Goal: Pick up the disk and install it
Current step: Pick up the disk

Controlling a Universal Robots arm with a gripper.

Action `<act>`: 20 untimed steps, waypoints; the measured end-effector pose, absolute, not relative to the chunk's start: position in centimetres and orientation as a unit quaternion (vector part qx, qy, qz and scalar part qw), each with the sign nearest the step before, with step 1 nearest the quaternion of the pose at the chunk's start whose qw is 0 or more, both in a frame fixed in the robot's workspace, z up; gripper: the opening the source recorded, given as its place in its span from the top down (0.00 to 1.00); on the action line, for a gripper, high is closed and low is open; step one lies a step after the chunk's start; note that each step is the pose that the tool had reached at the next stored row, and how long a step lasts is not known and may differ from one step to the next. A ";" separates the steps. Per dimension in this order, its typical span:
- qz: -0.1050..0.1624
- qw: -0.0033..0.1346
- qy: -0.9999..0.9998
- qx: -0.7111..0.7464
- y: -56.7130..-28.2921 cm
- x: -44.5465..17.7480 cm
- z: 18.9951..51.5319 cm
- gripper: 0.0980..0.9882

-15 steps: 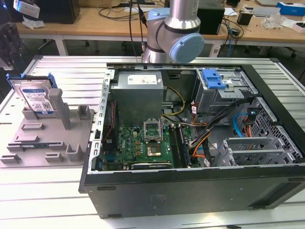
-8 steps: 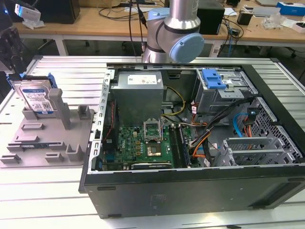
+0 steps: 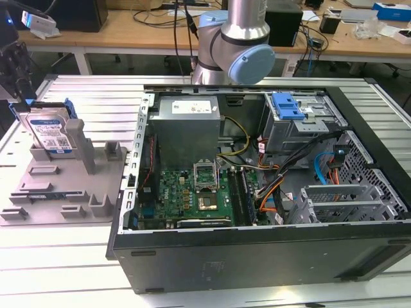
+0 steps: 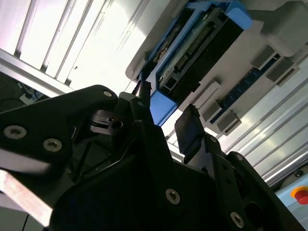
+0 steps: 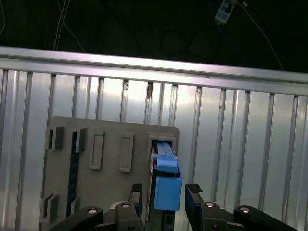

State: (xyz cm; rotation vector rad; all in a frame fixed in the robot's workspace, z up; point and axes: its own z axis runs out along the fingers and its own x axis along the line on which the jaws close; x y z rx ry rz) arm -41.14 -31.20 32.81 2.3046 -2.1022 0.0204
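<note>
the disk (image 3: 50, 133) wears a white-and-blue label, its print too small to read. same for the sticker on the power supply (image 3: 187, 131).

The table (image 3: 83, 96) I work over is a silvery metal top of long parallel ribs and grooves; in the first wrist view the table (image 5: 231, 144) ends at a bright rail. Two things lie straight on it. Toward the exterior view's left sits a flat grey holder plate (image 3: 38, 192) with raised blocks and slots. Just beside it, toward the exterior view's right, an open black computer case (image 3: 257, 256) lies on its side, insides facing up.
</note>
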 end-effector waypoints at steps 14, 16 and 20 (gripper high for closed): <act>0.007 0.012 -0.674 0.739 -30.8 -41.5 32.4 0.57; 0.007 0.012 -0.674 0.738 -30.8 -41.5 32.2 0.57; 0.007 0.012 -0.676 0.737 -30.8 -41.5 32.0 0.57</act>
